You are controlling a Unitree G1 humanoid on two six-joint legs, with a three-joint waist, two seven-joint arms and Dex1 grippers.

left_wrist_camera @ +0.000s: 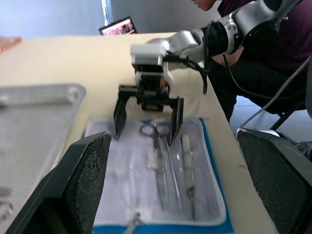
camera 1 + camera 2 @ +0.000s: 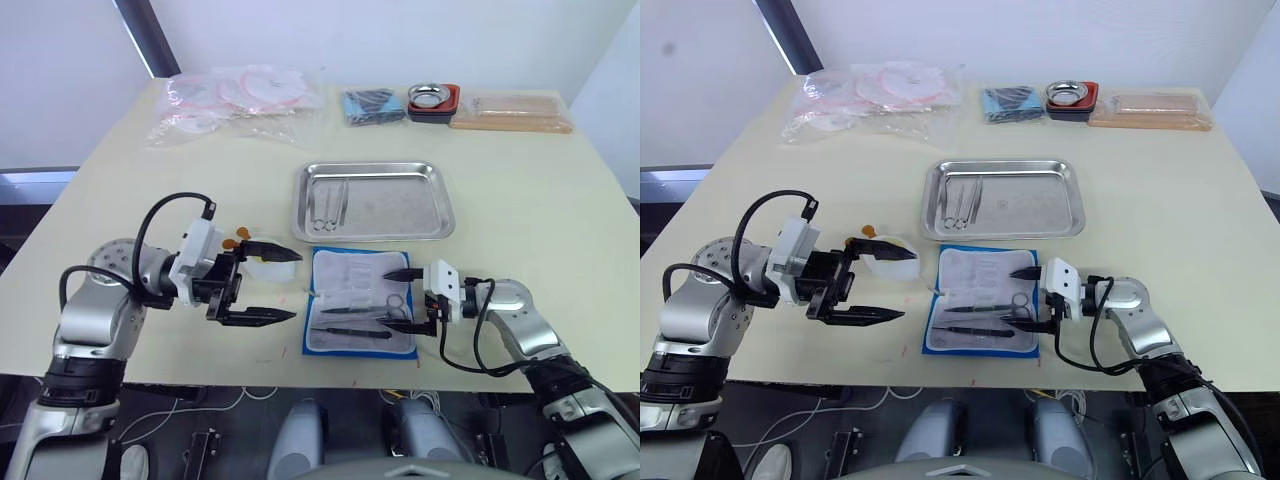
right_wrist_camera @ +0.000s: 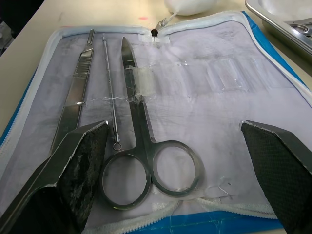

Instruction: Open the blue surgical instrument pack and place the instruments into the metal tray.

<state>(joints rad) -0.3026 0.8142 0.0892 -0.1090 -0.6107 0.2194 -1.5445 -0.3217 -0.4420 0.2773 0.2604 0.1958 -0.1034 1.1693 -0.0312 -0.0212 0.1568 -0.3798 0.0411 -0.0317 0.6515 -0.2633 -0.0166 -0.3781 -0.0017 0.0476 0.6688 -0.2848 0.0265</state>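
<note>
The blue surgical instrument pack (image 2: 352, 262) lies unzipped and flat near the table's front edge, whitish lining up. On the lining rest scissors (image 3: 146, 146), a thin probe (image 3: 111, 107) and a flat scalpel handle (image 3: 73, 102). My right gripper (image 2: 388, 298) is open at the pack's right side, its fingers straddling the scissors' ring handles without touching them. My left gripper (image 2: 285, 286) is open and empty just left of the pack. Behind the pack is the metal tray (image 2: 420, 225), with two slim instruments (image 2: 328, 205) at its left end.
A small white round dish (image 2: 262, 250) sits by my left gripper's upper finger. Along the back edge are clear plastic bags (image 2: 235, 100), a dark blue bundle (image 2: 372, 105), a small metal bowl on a red base (image 2: 432, 98) and a tan box (image 2: 510, 112). A person (image 1: 273, 39) sits beyond the table's right side.
</note>
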